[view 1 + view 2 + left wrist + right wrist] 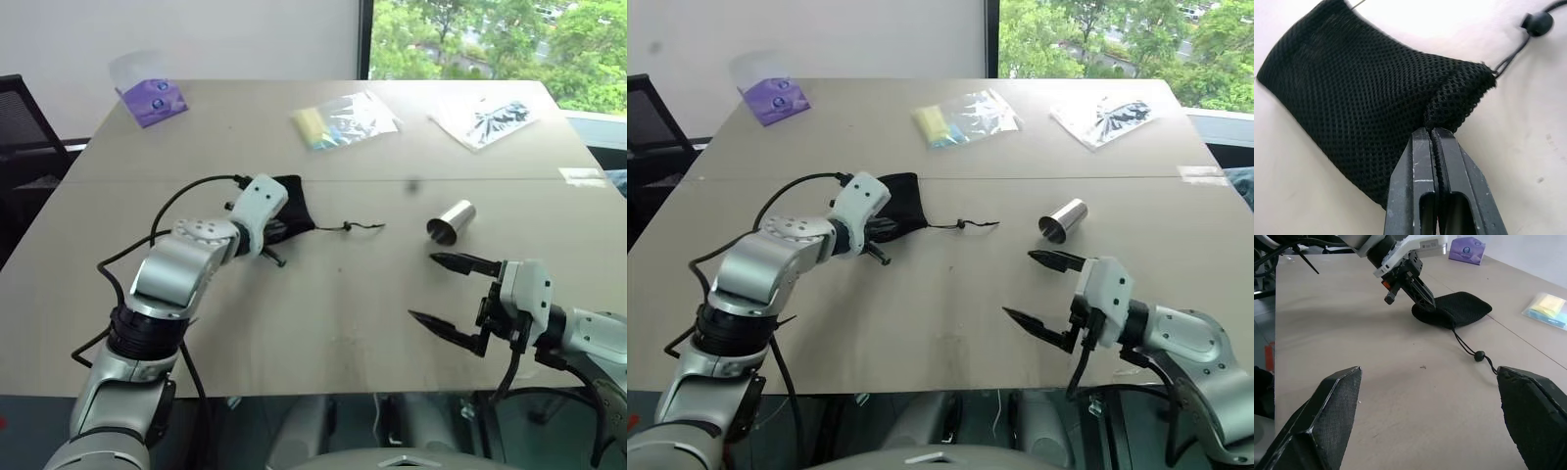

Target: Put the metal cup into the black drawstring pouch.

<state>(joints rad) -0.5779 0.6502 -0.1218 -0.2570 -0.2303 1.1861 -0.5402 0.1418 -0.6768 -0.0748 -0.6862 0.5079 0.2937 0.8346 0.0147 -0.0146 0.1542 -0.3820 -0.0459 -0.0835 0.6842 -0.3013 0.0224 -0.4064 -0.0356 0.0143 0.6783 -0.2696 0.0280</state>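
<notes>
Your left gripper [1432, 134] has its jaws pressed together on a fold of the black drawstring pouch [1366, 107], pinching the mesh fabric near its mouth. The pouch lies flat on the table [323, 323], left of centre, with its cord [348, 227] and a small toggle trailing to the right across the tabletop.

The metal cup [452, 220] lies on its side on the table, well apart from the pouch and just beyond your right gripper [441, 291], open end facing the near edge. That gripper hovers with its fingers spread wide, holding nothing.

At the far side of the table you have a purple packet [153, 101] and two clear plastic bags [345, 121]; any writing on them is too small to read.
</notes>
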